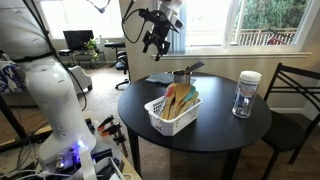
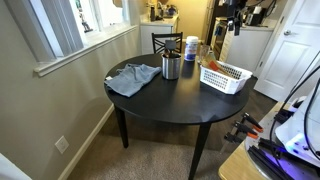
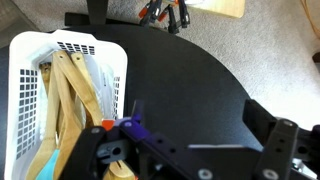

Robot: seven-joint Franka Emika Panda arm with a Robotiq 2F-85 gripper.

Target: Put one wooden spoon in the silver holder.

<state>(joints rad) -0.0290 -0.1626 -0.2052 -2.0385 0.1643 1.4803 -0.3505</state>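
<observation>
My pincer (image 1: 152, 42) hangs released and empty, high up beside the basket (image 1: 163, 122). The spoons (image 1: 180, 100) lie inside it. The holder (image 1: 182, 77) behind it already has a utensil in it, I judge, so the rest is left to do.

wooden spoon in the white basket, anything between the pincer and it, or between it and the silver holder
Nothing visible. The pincer hangs in open air; the wooden spoon leans in the open-topped white basket, and only bare table lies between it and the silver holder.
</observation>
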